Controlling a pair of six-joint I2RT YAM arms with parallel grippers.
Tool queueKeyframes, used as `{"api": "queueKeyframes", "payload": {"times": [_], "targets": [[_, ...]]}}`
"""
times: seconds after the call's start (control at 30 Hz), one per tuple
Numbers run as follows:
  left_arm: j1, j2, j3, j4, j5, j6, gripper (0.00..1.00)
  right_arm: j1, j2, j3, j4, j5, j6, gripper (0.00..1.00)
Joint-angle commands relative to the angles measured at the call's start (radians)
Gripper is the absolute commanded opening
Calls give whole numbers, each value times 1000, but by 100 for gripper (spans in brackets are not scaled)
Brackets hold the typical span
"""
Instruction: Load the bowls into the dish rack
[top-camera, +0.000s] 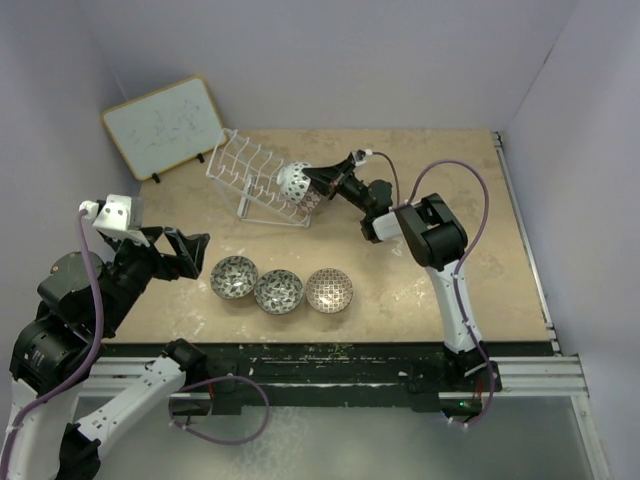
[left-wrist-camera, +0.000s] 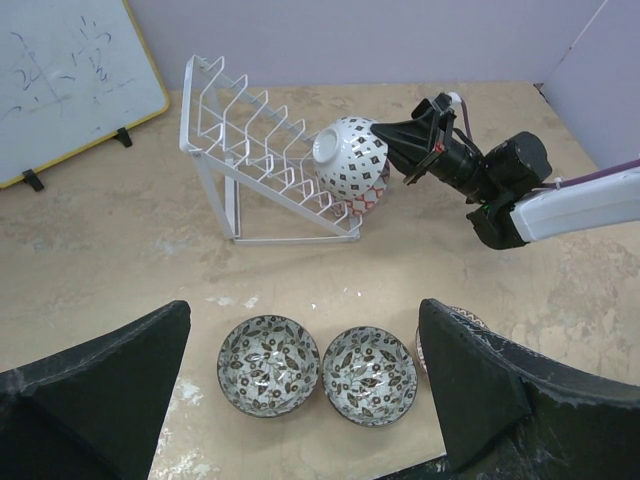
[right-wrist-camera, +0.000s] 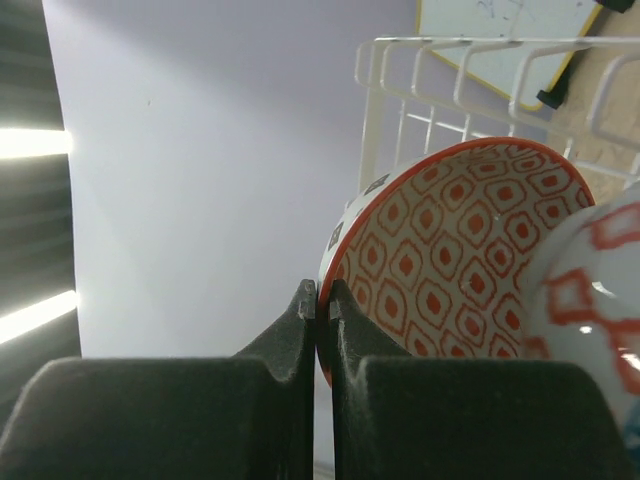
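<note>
Right gripper (right-wrist-camera: 322, 295) pinched tight on rim of red-lined bowl (left-wrist-camera: 348, 152). Bowl tipped on its side among prongs at low right end of rack (left-wrist-camera: 250, 130). Second bowl (left-wrist-camera: 372, 197), red pattern outside, just beside it at same end; whether it touches, cannot tell. Left gripper (top-camera: 198, 254) spread wide, holding nothing, hovering over table (top-camera: 480, 250) near three bowls in close row: grey-black bowl (top-camera: 234, 277), matching bowl (top-camera: 279, 291), brown bowl (top-camera: 329, 290). Whiteboard (top-camera: 163, 127) behind rack.
</note>
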Motion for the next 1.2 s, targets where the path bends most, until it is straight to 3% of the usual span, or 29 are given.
{"api": "queueKeyframes", "payload": {"times": [0.0, 0.53, 0.77, 0.93, 1.17], "targets": [[4, 5, 12, 34, -9, 2, 99, 2, 1, 62, 371, 22, 34, 0], [4, 22, -6, 54, -7, 12, 99, 1, 59, 69, 370, 14, 62, 1], [4, 31, -14, 65, 3, 8, 99, 1, 65, 60, 370, 11, 64, 20], [4, 31, -19, 71, 5, 4, 99, 0, 68, 52, 370, 13, 69, 42], [4, 26, -21, 72, 8, 1, 99, -6, 75, 26, 370, -5, 76, 46]]}}
